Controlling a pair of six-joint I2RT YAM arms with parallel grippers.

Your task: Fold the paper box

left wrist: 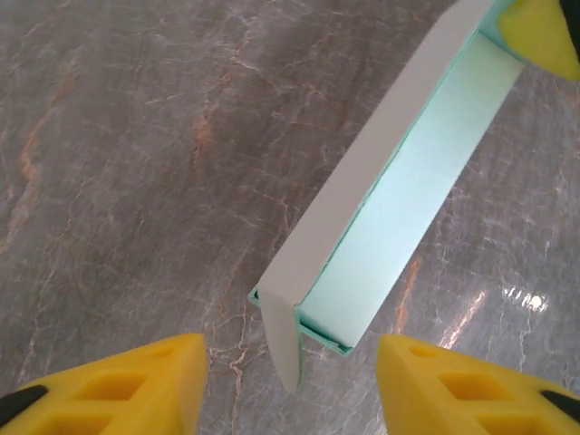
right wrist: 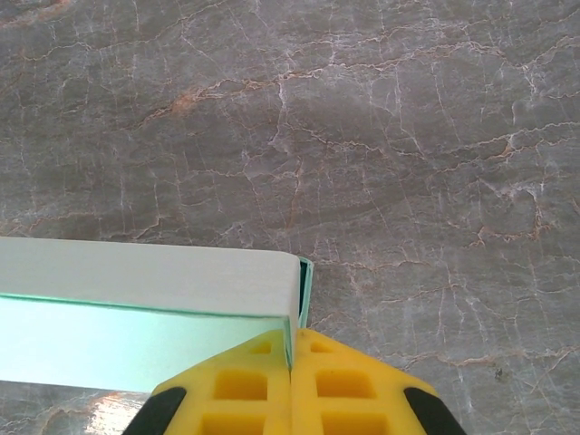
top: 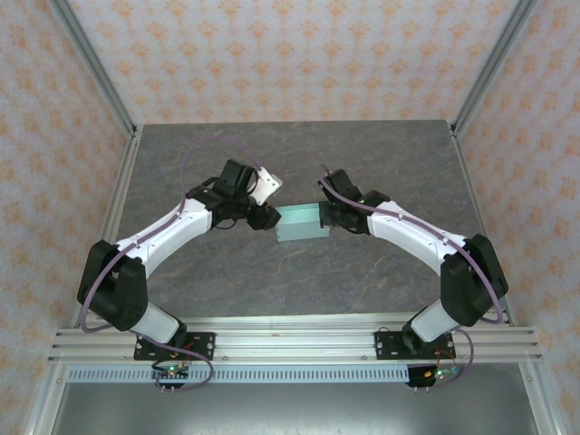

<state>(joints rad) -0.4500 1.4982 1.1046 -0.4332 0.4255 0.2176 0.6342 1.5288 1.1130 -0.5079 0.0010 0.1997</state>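
The paper box (top: 302, 223) is a pale mint, long, narrow box held above the table between both grippers. My right gripper (top: 327, 216) is at its right end, and in the right wrist view the yellow fingers (right wrist: 292, 343) are shut on the box's (right wrist: 136, 281) end wall. My left gripper (top: 270, 217) is at the left end. In the left wrist view its jaws (left wrist: 292, 355) stand open on either side of the box's (left wrist: 408, 181) near end, where a white flap (left wrist: 285, 349) hangs down untouched. A right fingertip (left wrist: 544, 32) shows at the far end.
The grey marbled table (top: 299, 272) is bounded by aluminium frame posts (top: 113, 100) at the back corners and patterned walls. A metal rail (top: 290, 344) carrying both arm bases runs along the near edge.
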